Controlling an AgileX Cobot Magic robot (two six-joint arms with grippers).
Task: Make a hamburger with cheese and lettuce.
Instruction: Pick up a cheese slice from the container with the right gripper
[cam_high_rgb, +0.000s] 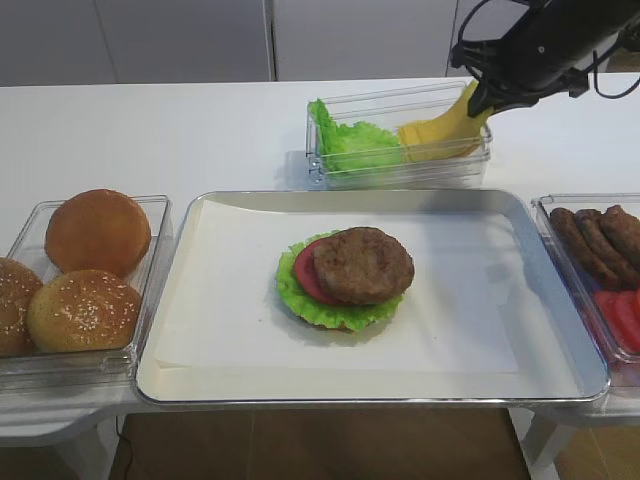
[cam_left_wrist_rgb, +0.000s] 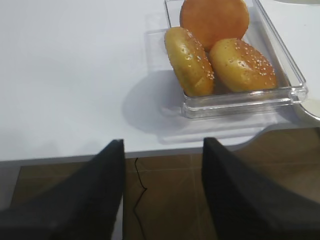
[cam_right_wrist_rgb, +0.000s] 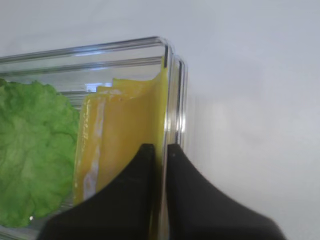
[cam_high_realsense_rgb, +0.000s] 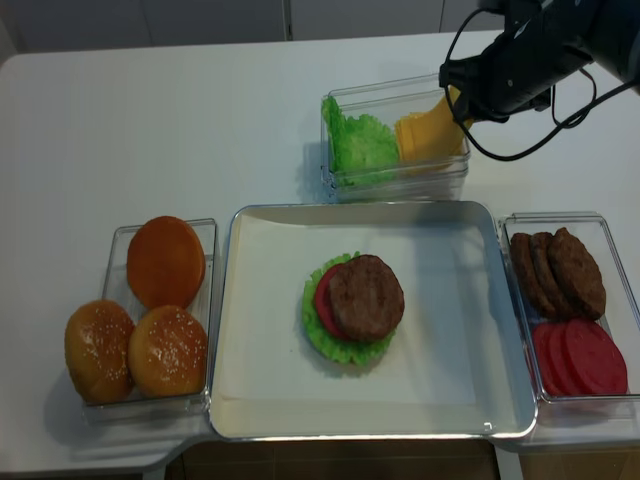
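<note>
1. Your right gripper was pinched on the cheese at the right end of the clear bin — the slice stood tilted up beside the lettuce.
2. Your left gripper hung spread and empty, near the buns.
3. The hamburger sat mid-tray — patty on top.

My right arm is a glossy black, rounded housing with thin black cables looping loosely off it. The right gripper ends in two matte black fingers that taper from broad bases to narrow, blunt tips. The left gripper shows me two wide, matte black wedge-shaped fingers, plain and unmarked.
</note>
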